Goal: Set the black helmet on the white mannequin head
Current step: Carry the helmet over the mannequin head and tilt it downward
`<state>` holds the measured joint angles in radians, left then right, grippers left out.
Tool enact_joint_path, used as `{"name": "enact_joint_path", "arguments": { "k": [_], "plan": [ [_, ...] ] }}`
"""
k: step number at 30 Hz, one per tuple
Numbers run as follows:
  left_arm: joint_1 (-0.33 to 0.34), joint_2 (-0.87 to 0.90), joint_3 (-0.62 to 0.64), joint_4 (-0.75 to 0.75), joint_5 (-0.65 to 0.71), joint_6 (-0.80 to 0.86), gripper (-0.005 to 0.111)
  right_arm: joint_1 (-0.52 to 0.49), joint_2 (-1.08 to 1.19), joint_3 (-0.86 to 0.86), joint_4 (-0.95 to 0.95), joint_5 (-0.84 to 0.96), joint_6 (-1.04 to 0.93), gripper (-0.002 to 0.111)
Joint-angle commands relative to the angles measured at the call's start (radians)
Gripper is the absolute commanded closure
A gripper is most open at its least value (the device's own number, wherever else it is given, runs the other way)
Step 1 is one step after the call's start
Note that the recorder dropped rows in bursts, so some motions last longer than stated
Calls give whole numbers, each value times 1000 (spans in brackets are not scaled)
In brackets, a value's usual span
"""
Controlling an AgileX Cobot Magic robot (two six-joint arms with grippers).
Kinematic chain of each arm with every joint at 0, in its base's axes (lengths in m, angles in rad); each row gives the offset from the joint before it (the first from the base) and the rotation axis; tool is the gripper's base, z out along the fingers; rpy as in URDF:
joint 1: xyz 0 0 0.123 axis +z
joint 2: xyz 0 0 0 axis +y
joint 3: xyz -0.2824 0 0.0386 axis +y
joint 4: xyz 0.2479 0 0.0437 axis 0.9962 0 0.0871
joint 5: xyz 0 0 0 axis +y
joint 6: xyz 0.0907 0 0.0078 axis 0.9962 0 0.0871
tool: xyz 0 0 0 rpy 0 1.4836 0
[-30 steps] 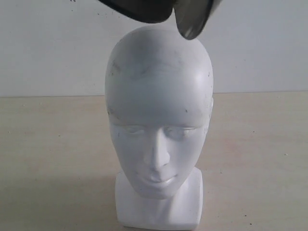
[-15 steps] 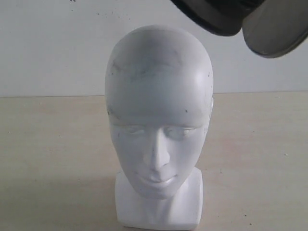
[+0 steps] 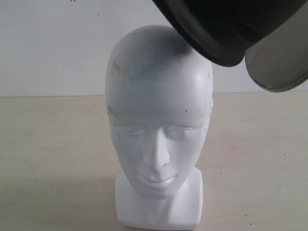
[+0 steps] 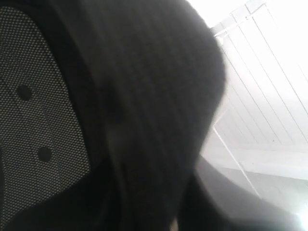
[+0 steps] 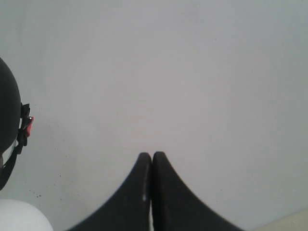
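So the black helmet (image 3: 226,29) hangs tilted over the crown of the white mannequin head (image 3: 159,110), offset toward the right edge of the desk (image 3: 48,144). The head's mid-desk, near the front edge. The left gripper is holding the helmet up. The right gripper (image 5: 152,156) is pinched closed, empty.

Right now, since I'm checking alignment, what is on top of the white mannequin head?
The black helmet, tilted, overlaps the crown of the white mannequin head on the exterior view's right, its visor farther right. Its rim hides that patch of crown, so contact cannot be judged.

Black right hand (image 5: 152,156), two smooth curved fingers (image 5: 132,202), tapering to rounded tips
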<state>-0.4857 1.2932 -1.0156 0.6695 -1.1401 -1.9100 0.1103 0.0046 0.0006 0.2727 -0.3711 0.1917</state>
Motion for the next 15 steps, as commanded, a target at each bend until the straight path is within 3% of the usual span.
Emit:
{"name": "enact_joint_path", "arguments": {
  "k": [1, 15],
  "plan": [
    [-3, -12, -22, -25, -81, 19, 102, 3, -5, -1, 2, -6, 13, 109],
    [-3, -12, -22, -12, -81, 19, 102, 3, -5, -1, 2, -4, 18, 109]
  ]
}}
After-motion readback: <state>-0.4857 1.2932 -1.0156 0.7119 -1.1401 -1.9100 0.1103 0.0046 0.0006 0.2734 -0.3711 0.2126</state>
